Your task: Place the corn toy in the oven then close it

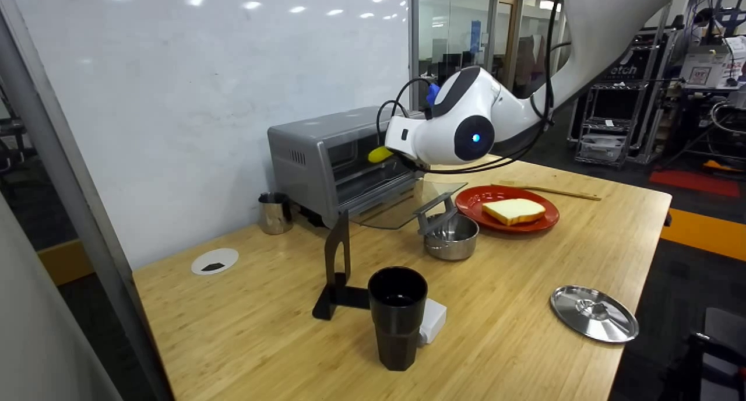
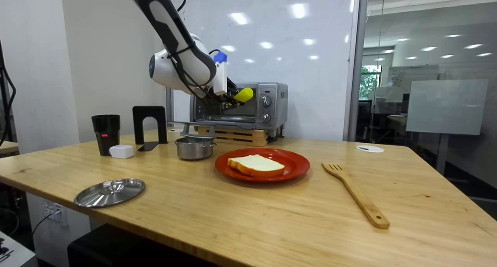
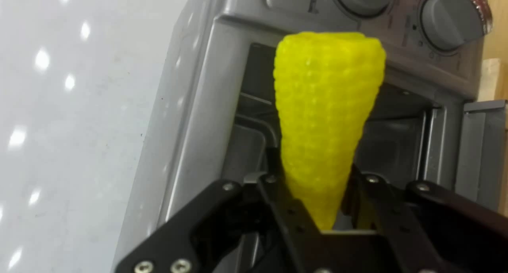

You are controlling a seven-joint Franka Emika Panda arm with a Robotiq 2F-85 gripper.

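Tool (image 3: pixel 315 175) clamped on the corn toy (image 3: pixel 329 94), its two black fingers (image 3: pixel 291 221) only as far apart as the cob's narrow end, one pressed to each side; the broad end juts out beyond them. Both exterior views show the toy held clear of the desk (image 1: pixel 245 331), before the open front of the oven (image 1: pixel 297 171), broad end toward the control knobs (image 2: pixel 266 101). Below, the oven's glass door (image 1: pixel 387 213) hangs lowered, its handle (image 2: pixel 197 136) just over a steel pot (image 2: pixel 194 149).

Bumpy, plastic-looking corn toy (image 3: pixel 327 106); satin metal oven (image 1: pixel 309 162); glossy plate (image 2: pixel 297 163).
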